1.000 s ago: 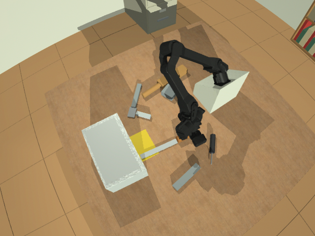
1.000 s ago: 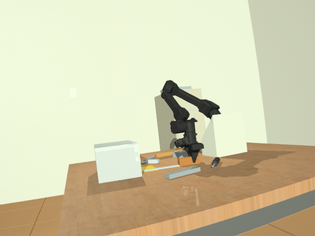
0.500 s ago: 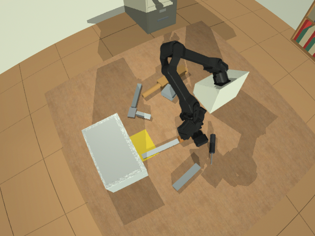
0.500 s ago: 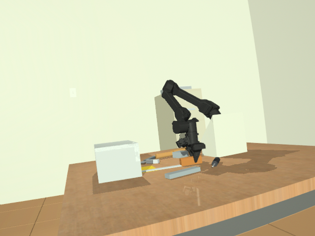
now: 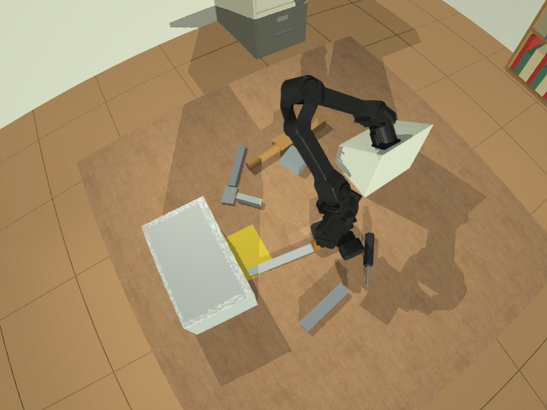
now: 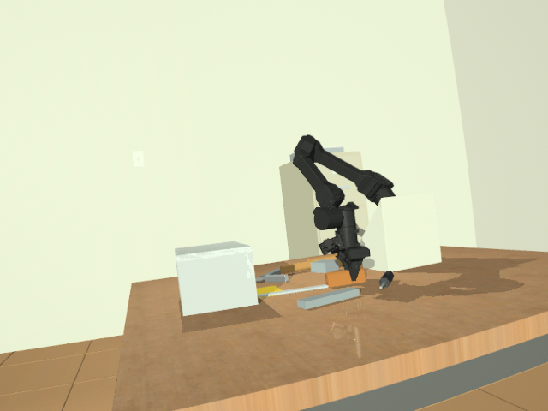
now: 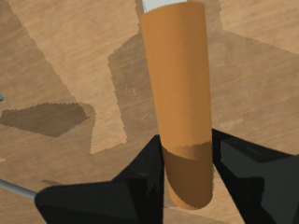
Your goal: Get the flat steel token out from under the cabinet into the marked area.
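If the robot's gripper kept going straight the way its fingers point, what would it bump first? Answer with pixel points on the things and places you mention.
Probably the wooden table (image 5: 282, 318) (image 6: 265, 354) (image 7: 262, 93), just below the gripper (image 6: 354, 278) (image 7: 182, 136), though the exact gap is hard to judge.

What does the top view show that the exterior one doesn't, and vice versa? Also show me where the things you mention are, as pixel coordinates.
Top only: the bookshelf (image 5: 508, 68) at the right edge.

Exterior only: the wall switch plate (image 6: 138, 158) and the tabletop's front edge.

Both: the arm's gripper (image 5: 350, 247) (image 6: 354, 276), white cabinet (image 5: 194, 265) (image 6: 217, 281), yellow area (image 5: 247, 244) (image 6: 268, 289), dark-handled screwdriver (image 5: 368, 248) (image 6: 386, 280).
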Tool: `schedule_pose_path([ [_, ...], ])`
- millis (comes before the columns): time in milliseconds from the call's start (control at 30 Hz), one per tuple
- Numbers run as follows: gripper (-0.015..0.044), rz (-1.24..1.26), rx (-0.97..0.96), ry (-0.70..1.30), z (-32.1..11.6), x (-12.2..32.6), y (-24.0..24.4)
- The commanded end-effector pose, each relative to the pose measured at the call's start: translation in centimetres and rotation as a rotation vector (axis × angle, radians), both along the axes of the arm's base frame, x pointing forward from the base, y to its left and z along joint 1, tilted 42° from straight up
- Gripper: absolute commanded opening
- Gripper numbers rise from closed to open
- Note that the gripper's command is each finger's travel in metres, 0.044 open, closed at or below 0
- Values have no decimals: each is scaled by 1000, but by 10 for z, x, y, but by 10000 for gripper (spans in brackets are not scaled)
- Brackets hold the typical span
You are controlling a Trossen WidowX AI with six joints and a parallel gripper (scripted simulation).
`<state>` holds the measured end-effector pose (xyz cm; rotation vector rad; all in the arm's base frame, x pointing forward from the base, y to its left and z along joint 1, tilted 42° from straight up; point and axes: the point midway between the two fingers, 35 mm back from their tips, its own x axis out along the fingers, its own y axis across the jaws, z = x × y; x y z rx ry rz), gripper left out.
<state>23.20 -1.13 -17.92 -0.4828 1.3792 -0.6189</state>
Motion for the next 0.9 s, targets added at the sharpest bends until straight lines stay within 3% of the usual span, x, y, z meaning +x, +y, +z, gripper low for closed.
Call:
schedule_pose_path([
  [0,0,-6,4,-7,-4,0,6],
  [567,0,-23,6,-20,-16,0,21],
  [800,184,-22,6,-16,-14,-1,19],
  [867,200,-22,6,-16,-14,-1,19],
])
